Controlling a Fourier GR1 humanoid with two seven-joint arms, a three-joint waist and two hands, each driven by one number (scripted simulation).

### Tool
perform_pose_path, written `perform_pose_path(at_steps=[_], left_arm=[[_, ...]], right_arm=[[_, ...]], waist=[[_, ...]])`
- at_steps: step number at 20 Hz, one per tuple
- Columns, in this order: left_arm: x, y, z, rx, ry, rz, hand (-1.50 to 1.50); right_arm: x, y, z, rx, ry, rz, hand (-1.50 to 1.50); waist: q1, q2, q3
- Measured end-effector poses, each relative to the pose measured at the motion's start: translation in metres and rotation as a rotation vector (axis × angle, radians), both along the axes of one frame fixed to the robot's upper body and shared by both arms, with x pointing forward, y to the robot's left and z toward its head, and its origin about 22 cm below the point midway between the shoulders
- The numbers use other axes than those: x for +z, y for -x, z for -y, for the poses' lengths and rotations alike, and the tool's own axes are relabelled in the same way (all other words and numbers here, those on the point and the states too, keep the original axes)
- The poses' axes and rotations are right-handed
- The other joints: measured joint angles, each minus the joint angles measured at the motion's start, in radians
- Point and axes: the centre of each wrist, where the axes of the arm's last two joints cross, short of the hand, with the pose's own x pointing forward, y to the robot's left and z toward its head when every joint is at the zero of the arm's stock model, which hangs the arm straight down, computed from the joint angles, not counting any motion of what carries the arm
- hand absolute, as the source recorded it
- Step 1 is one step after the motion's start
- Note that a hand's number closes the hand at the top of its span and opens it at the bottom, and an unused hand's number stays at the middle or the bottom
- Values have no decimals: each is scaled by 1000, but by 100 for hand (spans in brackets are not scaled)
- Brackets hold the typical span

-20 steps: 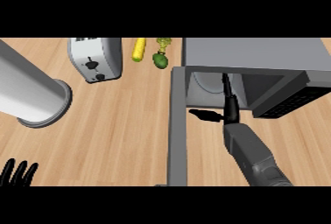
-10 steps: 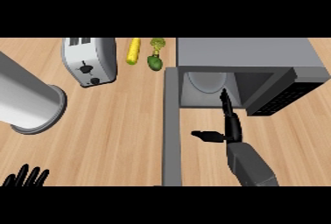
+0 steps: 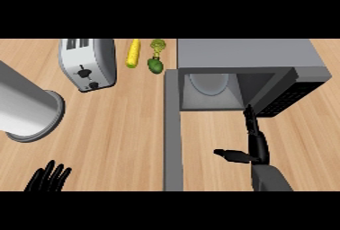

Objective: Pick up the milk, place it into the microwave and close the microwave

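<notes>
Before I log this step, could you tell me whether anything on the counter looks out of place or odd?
The microwave stands with its door swung wide open, and no milk shows inside it or on the counter. The right robot hand is open and holds nothing. The toaster sits upright; nothing looks spilled or damaged.

toaster, yellow vegetable, green vegetable, grey cylinder

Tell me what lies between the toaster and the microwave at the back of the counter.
In the head view, a yellow vegetable and a green one lie side by side on the counter between the toaster and the microwave.
</notes>
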Motion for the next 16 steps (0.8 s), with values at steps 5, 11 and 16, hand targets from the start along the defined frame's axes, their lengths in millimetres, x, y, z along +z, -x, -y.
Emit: perform_pose_path(at_steps=[5,11,16], left_arm=[[-6,-12,15,-126,-39,-16,-150],[-12,-38,44,-245,-144,-10,150],[-26,-56,68,-306,-169,1,150]], right_arm=[[-2,33,37,-43,7,13,150],[3,75,72,-97,-12,-2,-150],[16,103,104,-143,-54,7,-150]], waist=[[-5,0,0],[-5,1,0],[0,3,0]])
